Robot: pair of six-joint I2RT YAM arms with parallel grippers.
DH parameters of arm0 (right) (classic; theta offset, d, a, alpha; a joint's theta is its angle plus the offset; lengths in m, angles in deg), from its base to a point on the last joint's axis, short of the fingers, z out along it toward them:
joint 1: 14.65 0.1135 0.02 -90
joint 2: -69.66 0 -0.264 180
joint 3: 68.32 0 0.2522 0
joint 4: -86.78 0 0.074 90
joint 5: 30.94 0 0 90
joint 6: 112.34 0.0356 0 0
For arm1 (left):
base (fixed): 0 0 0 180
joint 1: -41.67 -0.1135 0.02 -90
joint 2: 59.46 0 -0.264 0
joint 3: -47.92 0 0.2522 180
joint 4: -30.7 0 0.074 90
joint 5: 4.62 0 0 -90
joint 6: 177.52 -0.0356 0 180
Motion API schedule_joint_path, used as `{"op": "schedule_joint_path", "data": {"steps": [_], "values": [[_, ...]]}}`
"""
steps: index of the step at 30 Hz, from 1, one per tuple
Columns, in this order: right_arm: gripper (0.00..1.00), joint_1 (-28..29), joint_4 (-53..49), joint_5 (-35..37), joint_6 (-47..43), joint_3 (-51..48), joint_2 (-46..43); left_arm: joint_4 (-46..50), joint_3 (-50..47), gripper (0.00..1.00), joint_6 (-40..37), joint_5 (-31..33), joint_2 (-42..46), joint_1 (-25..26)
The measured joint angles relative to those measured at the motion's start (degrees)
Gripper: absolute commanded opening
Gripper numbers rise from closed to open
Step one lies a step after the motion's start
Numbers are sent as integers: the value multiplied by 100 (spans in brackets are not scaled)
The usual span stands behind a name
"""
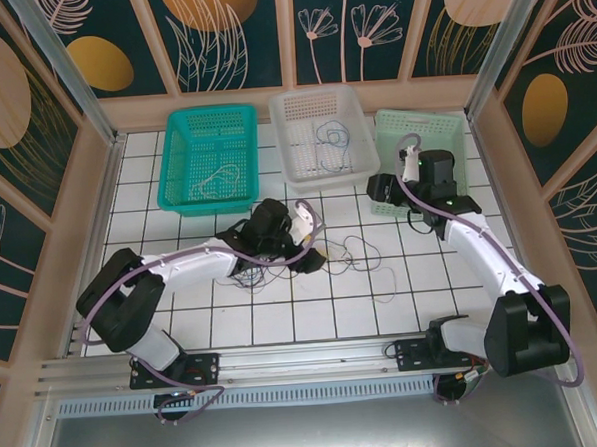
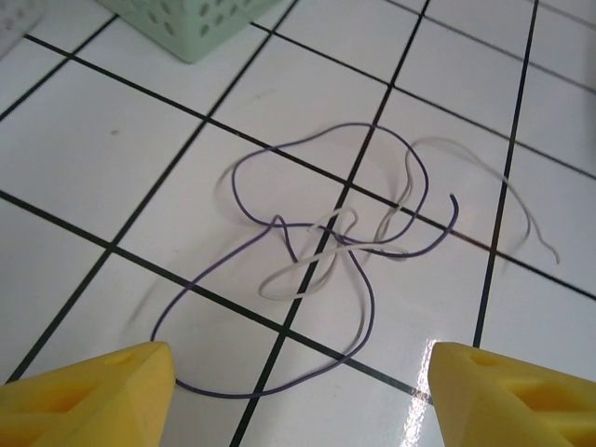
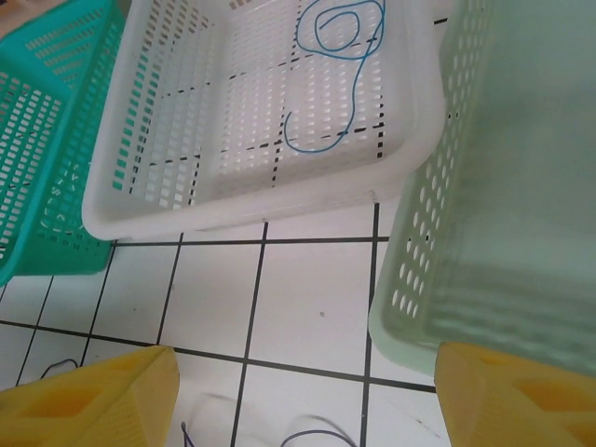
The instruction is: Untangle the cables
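1. At the near edge, both arm bases sit on the rail. From there I see the left arm reaching right toward the middle of the tiled table [image 1: 183,320].

2. The left gripper [image 1: 305,257] hangs low over the middle of the table. In its wrist view I see its yellow fingertips [image 2: 93,396] spread wide with only tile and a bit of loose cable between them. It holds nothing.

3. The cables [image 1: 355,253] lie loose on the tiles just beyond that gripper, between the two arms. In the left wrist view, a purple-blue strand [image 2: 371,298] forms large loops. A pale strand [image 2: 279,293] crosses through it near the centre.

4. Farther right, the right gripper [image 1: 377,189] sits just beside the near left corner of the light green basket [image 1: 444,126]. Its jaws also stand wide and hold nothing, with floor tile below.

5. Along the far wall stand three baskets. The teal basket [image 1: 175,160] on the left holds a pale cable [image 1: 216,178]. The white basket [image 1: 284,134] in the middle holds a blue cable [image 3: 321,149]. The green one is on the right.
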Motion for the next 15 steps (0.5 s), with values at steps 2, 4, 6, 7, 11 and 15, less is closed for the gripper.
{"op": "schedule_joint_path", "data": {"steps": [2, 4, 6, 7, 11, 15], "values": [[74, -22, 31, -13, 9, -70, -46, 0, 28, 72, -188, 118, -146, 98], [74, -22, 33, -13, 11, -149, -87, 0, 83, 71, -363, 249, -299, 175], [74, -24, 44, -11, 11, -223, -136, -13, 142, 71, -542, 387, -450, 221], [74, -26, 52, -11, 11, -267, -170, -42, 155, 71, -629, 470, -509, 236], [74, -28, 140, -13, 55, -424, -313, -229, 162, 71, -903, 730, -623, 243], [74, -33, 256, -13, 103, -555, -387, -317, 286, 69, -1134, 896, -826, 269]]}}
